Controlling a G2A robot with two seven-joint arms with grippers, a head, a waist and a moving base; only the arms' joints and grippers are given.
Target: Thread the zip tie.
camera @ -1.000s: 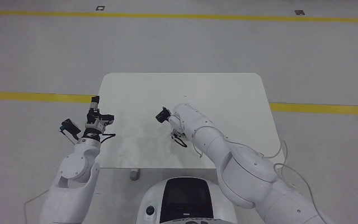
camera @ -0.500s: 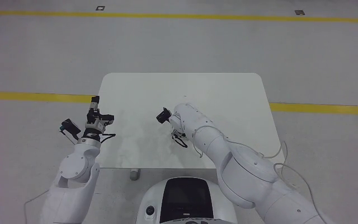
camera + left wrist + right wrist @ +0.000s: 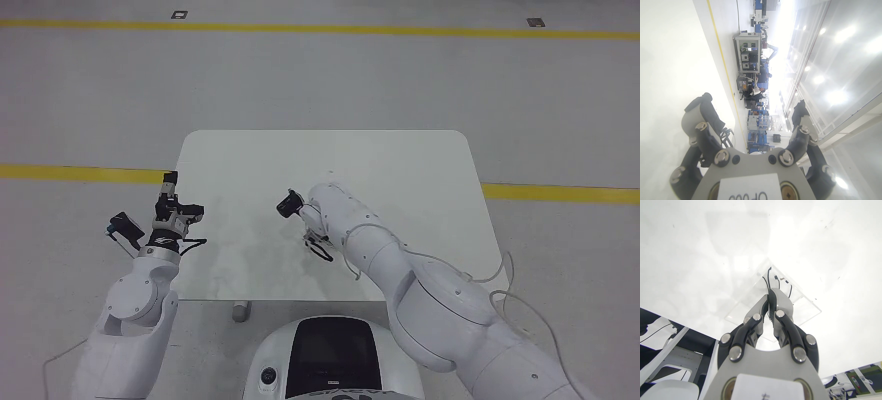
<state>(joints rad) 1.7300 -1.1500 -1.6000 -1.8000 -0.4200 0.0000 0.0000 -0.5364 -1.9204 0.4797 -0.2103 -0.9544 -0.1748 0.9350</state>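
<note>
**Zip tie pinched above the tray**

The right gripper's (image 3: 769,296) fingers are pressed together, apparently on a black zip tie (image 3: 768,277). Its long axis runs straight out past the fingertips, over a clear tray (image 3: 806,306) on the white table (image 3: 696,256). The left gripper (image 3: 752,100) is held spread wide beside the table's left edge.

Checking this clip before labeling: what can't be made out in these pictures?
Top view: the right arm hides the clear tray and right gripper.
Right wrist view: fingers cover part of the zip tie; its head is too small.
Left wrist view: glare washes out the table.
</note>
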